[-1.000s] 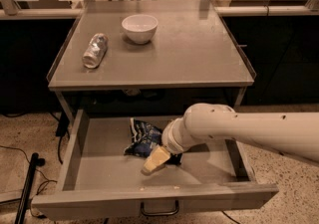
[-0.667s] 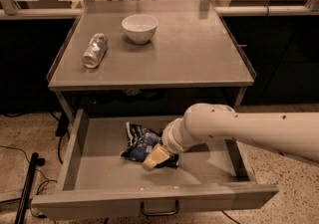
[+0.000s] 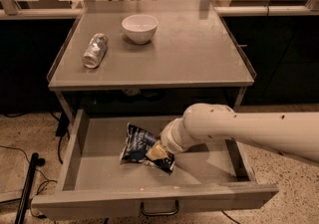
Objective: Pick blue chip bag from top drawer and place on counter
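The blue chip bag [image 3: 135,144] lies crumpled on the floor of the open top drawer [image 3: 99,170], left of its middle. The drawer's dark pull handle [image 3: 159,212] shows on the front panel. My gripper [image 3: 156,153] reaches in from the right on the white arm [image 3: 234,127]. It is down at the bag's right end and touches it. The wrist hides part of the bag. The grey counter [image 3: 194,56] is right above the drawer.
A white bowl [image 3: 139,28] stands at the counter's back middle. A silvery crushed plastic bottle [image 3: 95,50] lies at its left. Low rims run along the counter's sides. A black pole [image 3: 27,188] and cables are on the floor at the left.
The bag has shifted a little to the left and toward the drawer's front, and my gripper has barely moved but is closing.
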`<state>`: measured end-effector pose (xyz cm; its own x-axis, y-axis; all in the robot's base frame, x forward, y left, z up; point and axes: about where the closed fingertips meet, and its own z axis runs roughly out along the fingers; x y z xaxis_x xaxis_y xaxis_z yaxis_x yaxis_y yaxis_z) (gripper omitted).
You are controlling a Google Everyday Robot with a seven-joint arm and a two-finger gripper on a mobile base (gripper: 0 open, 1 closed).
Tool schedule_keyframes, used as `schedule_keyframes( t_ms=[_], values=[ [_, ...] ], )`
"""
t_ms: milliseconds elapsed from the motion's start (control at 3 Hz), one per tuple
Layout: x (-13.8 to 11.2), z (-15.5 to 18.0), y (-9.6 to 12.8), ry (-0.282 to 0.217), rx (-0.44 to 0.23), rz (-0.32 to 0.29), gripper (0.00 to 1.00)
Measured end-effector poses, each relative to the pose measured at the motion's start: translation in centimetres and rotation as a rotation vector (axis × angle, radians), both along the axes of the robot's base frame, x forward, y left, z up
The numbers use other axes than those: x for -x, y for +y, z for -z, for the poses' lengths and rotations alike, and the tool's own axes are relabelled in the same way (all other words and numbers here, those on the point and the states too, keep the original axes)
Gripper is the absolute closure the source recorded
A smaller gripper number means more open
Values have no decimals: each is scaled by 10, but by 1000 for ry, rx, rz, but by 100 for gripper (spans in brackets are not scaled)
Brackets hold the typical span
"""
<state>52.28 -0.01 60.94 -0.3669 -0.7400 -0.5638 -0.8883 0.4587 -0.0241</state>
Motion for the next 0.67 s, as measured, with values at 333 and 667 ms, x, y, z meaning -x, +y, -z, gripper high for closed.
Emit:
schedule_keyframes(
  t_ms=[333, 667],
  values=[
    [0, 0, 0, 0, 0, 0, 87],
    [3, -7, -1, 2, -4, -20, 100]
  ],
)
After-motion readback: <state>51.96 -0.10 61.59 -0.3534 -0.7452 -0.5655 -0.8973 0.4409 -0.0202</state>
